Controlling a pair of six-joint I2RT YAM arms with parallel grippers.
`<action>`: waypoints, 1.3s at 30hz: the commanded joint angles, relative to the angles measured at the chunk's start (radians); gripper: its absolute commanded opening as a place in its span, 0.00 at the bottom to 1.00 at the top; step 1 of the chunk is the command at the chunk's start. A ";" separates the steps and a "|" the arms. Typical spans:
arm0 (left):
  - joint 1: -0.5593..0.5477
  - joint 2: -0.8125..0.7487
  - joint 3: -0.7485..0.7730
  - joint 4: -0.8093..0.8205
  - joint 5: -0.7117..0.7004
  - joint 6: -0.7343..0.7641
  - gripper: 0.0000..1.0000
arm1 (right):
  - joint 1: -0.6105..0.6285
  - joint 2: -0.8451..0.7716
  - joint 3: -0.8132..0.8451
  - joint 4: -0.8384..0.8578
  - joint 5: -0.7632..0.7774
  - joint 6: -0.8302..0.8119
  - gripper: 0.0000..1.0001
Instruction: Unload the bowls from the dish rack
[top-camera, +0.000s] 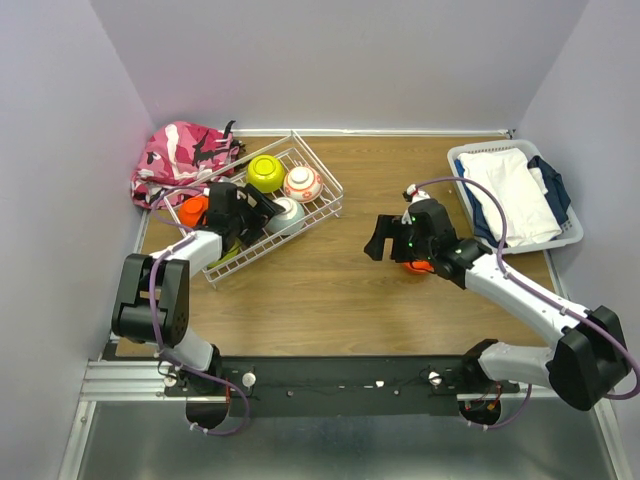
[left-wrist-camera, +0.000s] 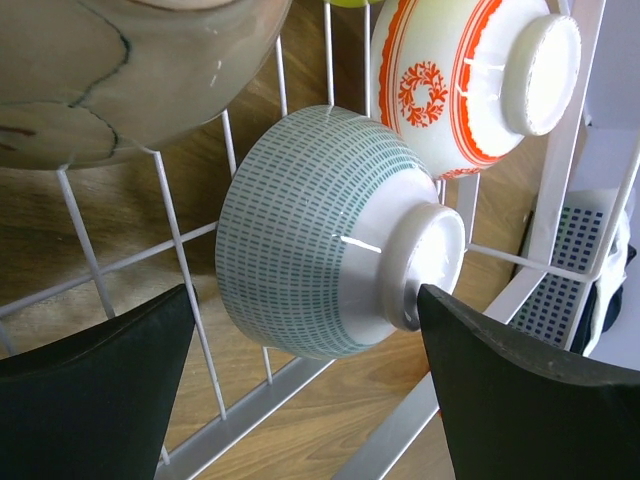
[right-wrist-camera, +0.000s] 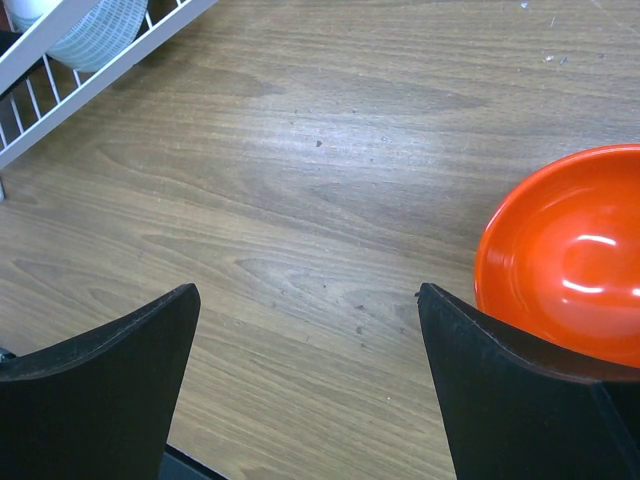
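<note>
Both arms released: left fingers (left-wrist-camera: 100, 390) in the rack (top-camera: 280, 245), right fingers (right-wrist-camera: 100, 390) next to a bowl out on the desk (top-camera: 330, 290).
Top view, left to right: pink bag (top-camera: 180, 160) in the 10 o'clock corner. Rack touching it, also around 10, with orange bowl (top-camera: 194, 209) at its 9 o'clock end, lime bowl (top-camera: 266, 172) and red-pattern bowl (top-camera: 302, 183) at its 1 o'clock end, teal bowl (left-wrist-camera: 320, 250) just below those. Left fingers spread wide either side of the teal bowl, gripping nothing; that bowl is tipped, foot toward 3, with tan bowl (left-wrist-camera: 130, 70) at 11 in the wrist view. Right fingers spread wide over bare desk right of centre, gripping nothing. Second orange bowl (right-wrist-camera: 565, 260) sits upright on the desk just beside the 3 o'clock finger. Laundry basket (top-camera: 515, 195) at 2.
</note>
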 joint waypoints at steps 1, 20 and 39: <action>-0.031 -0.019 0.045 -0.069 -0.040 0.038 0.98 | 0.002 0.010 0.008 0.014 -0.029 0.002 0.98; -0.042 -0.021 0.090 -0.094 -0.076 0.080 0.99 | 0.005 0.002 -0.005 0.019 -0.032 0.005 0.98; -0.044 0.113 0.067 -0.061 -0.033 0.046 0.99 | 0.004 0.002 -0.025 0.031 -0.040 0.019 0.98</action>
